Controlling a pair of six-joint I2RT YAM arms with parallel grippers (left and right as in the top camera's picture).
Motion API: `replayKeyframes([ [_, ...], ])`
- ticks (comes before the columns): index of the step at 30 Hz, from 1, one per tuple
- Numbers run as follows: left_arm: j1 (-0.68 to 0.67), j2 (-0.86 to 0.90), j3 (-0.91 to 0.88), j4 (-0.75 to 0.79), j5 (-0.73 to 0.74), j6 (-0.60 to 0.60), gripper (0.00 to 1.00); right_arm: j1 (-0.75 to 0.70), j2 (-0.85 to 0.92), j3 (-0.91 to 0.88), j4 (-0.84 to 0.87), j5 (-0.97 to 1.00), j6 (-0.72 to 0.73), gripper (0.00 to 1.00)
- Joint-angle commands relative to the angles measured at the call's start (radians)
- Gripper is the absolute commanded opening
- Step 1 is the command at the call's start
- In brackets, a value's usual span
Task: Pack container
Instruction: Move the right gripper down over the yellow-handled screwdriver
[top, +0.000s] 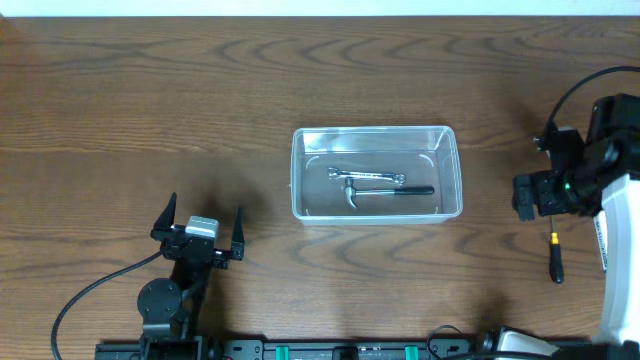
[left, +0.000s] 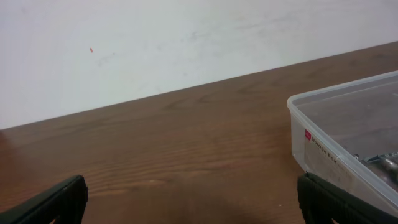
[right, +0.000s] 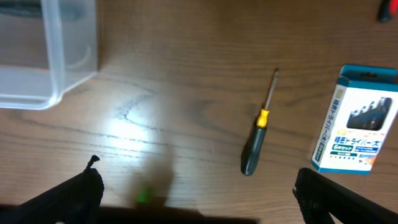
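Wooden table (top: 150, 100), white wall (left: 186, 37), black-handled screwdriver (right: 256, 140) near blue-and-white box (right: 356, 118)

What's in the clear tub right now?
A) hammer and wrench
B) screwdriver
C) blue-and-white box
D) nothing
A: in the overhead view, the container holds a hammer and a wrench. The screwdriver and the blue-and-white box lie outside it on the table.
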Motion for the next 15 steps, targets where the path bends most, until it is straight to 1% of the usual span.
replayKeyframes([
  [1,0.003,-0.006,-0.019,-0.032,0.003,-0.005,0.98,-0.017,0.042,-0.009,0.008,0.050,-0.030,0.99],
  [4,0.003,-0.006,-0.019,-0.032,0.003,-0.005,0.98,-0.033,0.070,-0.010,0.026,0.086,-0.039,0.99],
  [9,0.003,-0.006,-0.019,-0.032,0.003,-0.005,0.98,-0.082,0.119,-0.027,0.053,0.086,-0.135,0.99],
  [12,0.003,-0.006,-0.019,-0.032,0.003,-0.005,0.98,-0.114,0.124,-0.051,0.108,0.087,-0.135,0.99],
  [15,0.003,-0.006,-0.019,-0.032,0.003,-0.005,0.98,-0.139,0.122,-0.056,0.127,0.078,-0.135,0.99],
])
